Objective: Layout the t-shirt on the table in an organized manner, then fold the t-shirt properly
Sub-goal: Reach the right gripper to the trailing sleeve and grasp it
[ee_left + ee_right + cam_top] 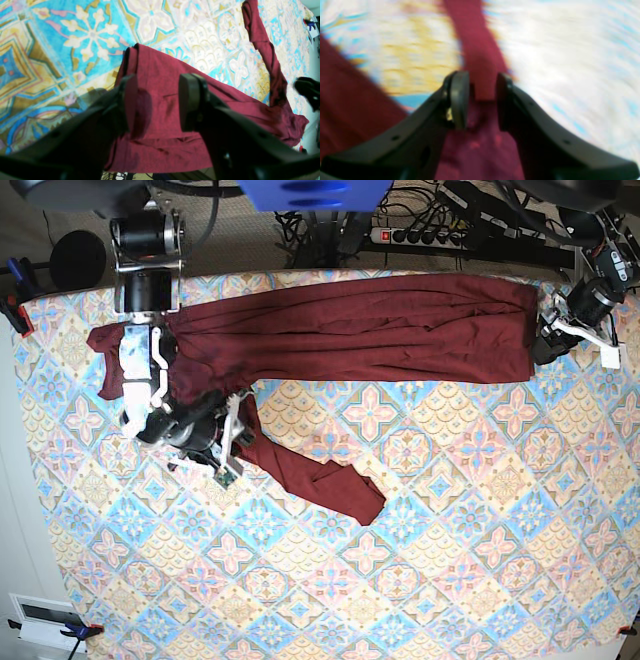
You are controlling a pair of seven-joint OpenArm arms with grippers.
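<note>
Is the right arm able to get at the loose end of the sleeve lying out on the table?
Probably yes. The right gripper already hovers over that sleeve near the shoulder, and the cuff end lies flat on the table with nothing on it or around it.

Beyond the far edge, a power strip (425, 235) and tangled cables (330, 225) lie on a grey-brown floor (60, 215); a pale wall outlet (42, 623) sits at lower left.
</note>
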